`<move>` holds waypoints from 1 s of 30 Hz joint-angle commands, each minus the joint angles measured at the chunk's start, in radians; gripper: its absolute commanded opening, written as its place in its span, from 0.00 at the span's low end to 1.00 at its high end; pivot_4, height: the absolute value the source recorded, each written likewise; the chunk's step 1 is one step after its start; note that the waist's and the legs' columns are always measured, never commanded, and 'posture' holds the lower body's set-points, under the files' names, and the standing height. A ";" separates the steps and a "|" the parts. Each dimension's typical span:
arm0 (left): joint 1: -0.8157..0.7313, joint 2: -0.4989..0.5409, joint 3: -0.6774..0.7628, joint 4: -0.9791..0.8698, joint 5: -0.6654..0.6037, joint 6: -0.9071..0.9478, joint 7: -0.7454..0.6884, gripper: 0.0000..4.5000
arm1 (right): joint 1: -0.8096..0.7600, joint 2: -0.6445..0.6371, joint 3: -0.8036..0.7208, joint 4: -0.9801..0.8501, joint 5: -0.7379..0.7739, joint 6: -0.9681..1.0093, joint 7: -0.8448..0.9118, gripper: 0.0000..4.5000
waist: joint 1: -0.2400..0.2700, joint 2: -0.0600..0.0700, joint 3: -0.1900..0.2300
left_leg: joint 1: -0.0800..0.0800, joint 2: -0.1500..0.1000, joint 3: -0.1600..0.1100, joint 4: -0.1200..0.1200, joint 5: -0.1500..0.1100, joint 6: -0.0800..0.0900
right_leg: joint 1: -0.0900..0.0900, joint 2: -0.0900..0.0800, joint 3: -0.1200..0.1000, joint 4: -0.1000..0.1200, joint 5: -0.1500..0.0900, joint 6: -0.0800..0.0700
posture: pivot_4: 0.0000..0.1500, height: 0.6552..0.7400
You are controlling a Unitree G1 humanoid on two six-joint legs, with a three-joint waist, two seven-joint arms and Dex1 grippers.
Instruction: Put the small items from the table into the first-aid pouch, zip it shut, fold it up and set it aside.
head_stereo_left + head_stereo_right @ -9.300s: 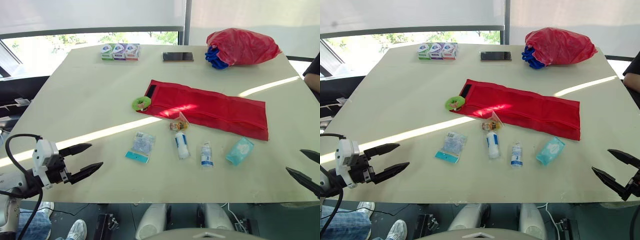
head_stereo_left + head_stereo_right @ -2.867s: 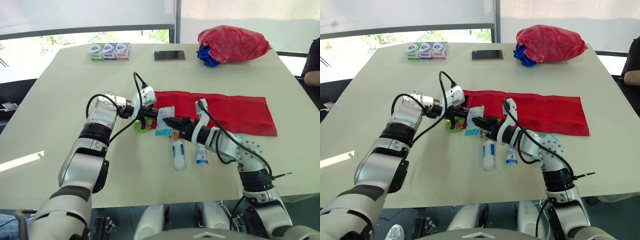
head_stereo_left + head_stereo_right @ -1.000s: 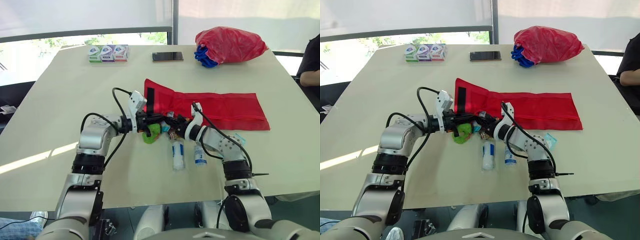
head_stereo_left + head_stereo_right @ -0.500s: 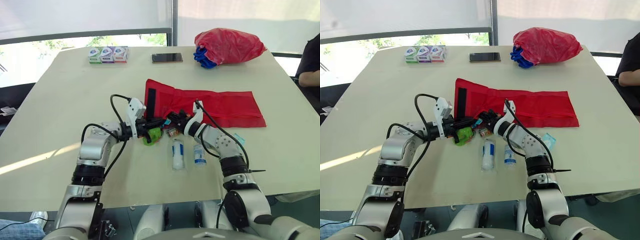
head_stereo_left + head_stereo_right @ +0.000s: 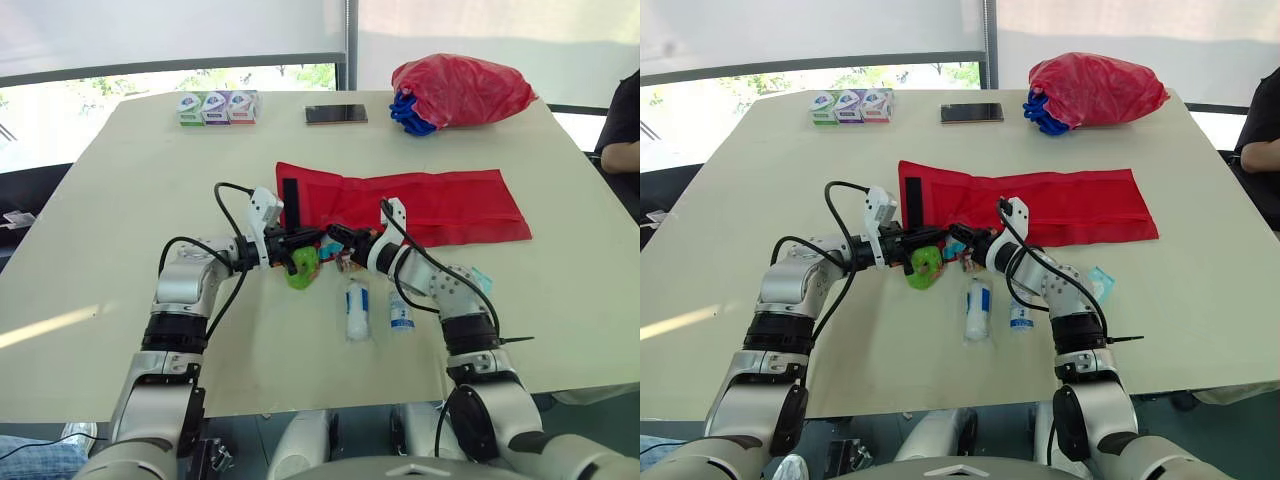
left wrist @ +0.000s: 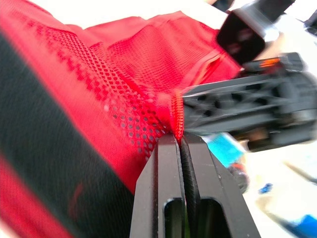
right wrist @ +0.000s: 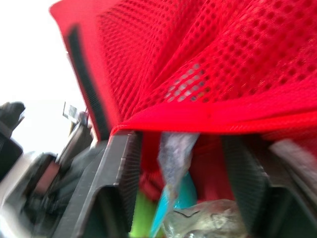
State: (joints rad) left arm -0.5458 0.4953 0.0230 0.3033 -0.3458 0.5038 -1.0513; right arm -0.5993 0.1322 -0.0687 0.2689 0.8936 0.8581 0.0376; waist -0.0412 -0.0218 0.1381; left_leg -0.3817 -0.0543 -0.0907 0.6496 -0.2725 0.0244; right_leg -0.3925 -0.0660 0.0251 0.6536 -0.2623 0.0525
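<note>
The red mesh first-aid pouch [image 5: 420,205] lies flat across the table's middle. My left gripper [image 5: 298,241] is shut on the pouch's open edge [image 6: 177,116] and holds it lifted. My right gripper [image 5: 336,237] sits at that opening with its fingers [image 7: 117,184] spread open. A clear packet with a blue strip [image 7: 174,157] hangs loose between them, under the red mesh rim. A green ring [image 5: 303,267] lies just below the two grippers. A white roll [image 5: 357,309], a small bottle [image 5: 401,309] and a teal tissue pack [image 5: 479,280] lie on the table nearer to me.
A red plastic bag [image 5: 460,88] with blue cloth sits at the far right. A phone [image 5: 336,114] and three small boxes [image 5: 217,106] line the far edge. A person's arm [image 5: 621,150] shows at the right edge.
My right gripper's fingers have spread apart and let go of the packet at the pouch mouth. The pouch's near-left end has shifted left. My left gripper keeps its hold.
</note>
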 commanded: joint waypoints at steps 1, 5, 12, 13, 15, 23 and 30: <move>-0.039 0.015 -0.030 0.071 0.028 -0.048 -0.035 0.00 | 0.025 -0.028 0.016 -0.127 -0.005 0.092 -0.009 0.55 | 0.001 0.000 0.000 | 0.000 0.000 0.000 0.000 0.000 0.000 | 0.000 0.000 0.000 0.000 0.000 0.000 | 1.00 1.00; -0.078 0.024 -0.053 0.148 0.059 -0.104 -0.063 0.00 | 0.039 -0.058 0.027 -0.198 -0.024 0.157 -0.025 0.55 | 0.002 0.000 0.000 | -0.001 0.000 0.000 0.000 0.000 0.000 | -0.001 -0.001 0.000 0.000 0.000 0.000 | 1.00 1.00; -0.128 0.022 -0.063 0.242 0.092 -0.174 -0.094 0.00 | 0.044 -0.093 0.043 -0.246 -0.078 0.196 -0.009 0.43 | 0.003 0.000 0.000 | -0.001 0.000 0.001 0.000 0.000 0.000 | -0.002 -0.001 0.000 0.000 0.000 0.000 | 1.00 1.00; -0.132 0.020 -0.063 0.245 0.091 -0.176 -0.097 0.00 | 0.042 -0.089 0.042 -0.242 -0.084 0.196 -0.007 0.35 | 0.002 0.000 0.000 | -0.001 0.000 0.001 0.000 0.000 0.000 | -0.002 -0.001 0.000 0.000 0.000 0.000 | 1.00 1.00; -0.135 0.017 -0.064 0.247 0.091 -0.180 -0.100 0.00 | 0.036 -0.081 0.044 -0.229 -0.098 0.192 -0.003 0.15 | 0.002 0.000 0.000 | -0.001 0.000 0.001 0.000 0.000 0.000 | -0.002 -0.001 0.000 0.000 0.000 0.000 | 1.00 1.00; -0.121 0.012 -0.074 0.215 0.087 -0.185 -0.128 0.00 | -0.018 -0.024 0.035 -0.137 -0.174 0.124 0.014 0.01 | 0.001 0.000 0.000 | -0.001 0.000 0.001 0.000 0.000 0.000 | -0.002 -0.002 0.000 0.001 0.000 0.000 | 1.00 1.00; -0.107 -0.002 -0.088 0.191 0.079 -0.181 -0.150 0.00 | -0.058 0.023 0.018 -0.082 -0.209 0.094 0.031 0.01 | 0.001 0.000 0.000 | -0.001 0.000 0.001 0.000 0.000 0.000 | -0.002 -0.001 0.000 0.001 0.000 0.000 | 1.00 1.00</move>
State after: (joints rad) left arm -0.6574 0.5085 -0.0471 0.5348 -0.2570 0.3252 -1.1757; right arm -0.6231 0.1311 -0.0487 0.1922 0.6800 0.9714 0.0511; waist -0.0406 -0.0222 0.1382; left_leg -0.3829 -0.0547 -0.0900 0.6497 -0.2725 0.0245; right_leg -0.3944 -0.0673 0.0250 0.6545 -0.2622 0.0526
